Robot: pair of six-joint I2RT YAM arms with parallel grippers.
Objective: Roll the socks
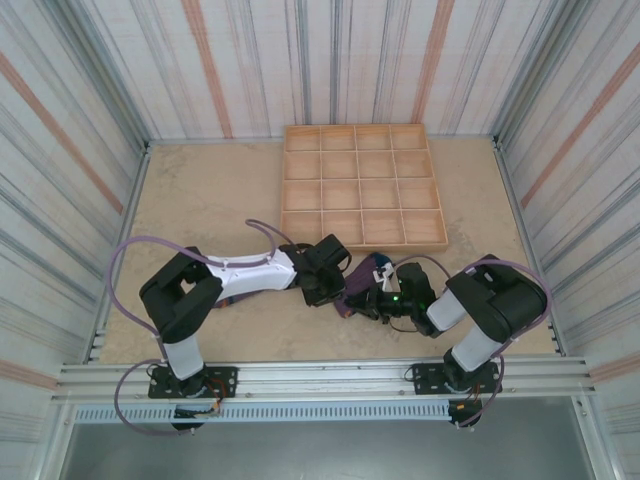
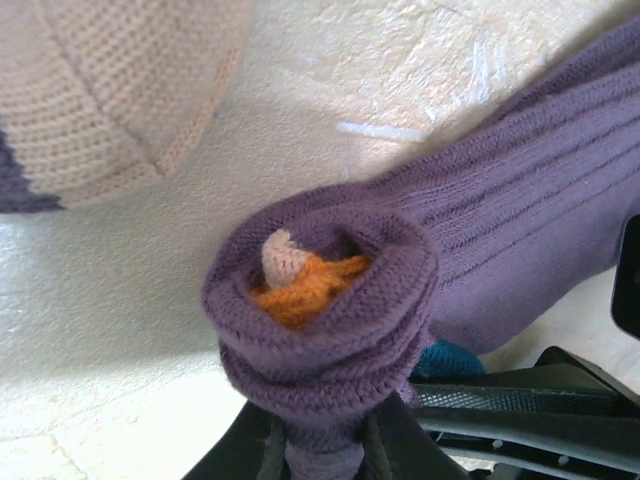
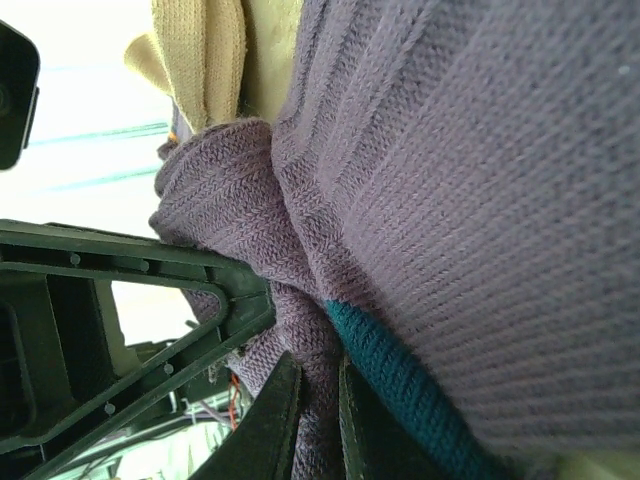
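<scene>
Top external view: the socks lie on the counter just on the near side of the tray, between the left gripper and the right gripper, which meet over them. Left wrist view: the left jaws pinch purple knit at the base of a half-rolled bundle, orange and peach showing in its open end; a peach toe lies beyond. Right wrist view: the right jaws pinch a purple fold beside a teal heel.
</scene>
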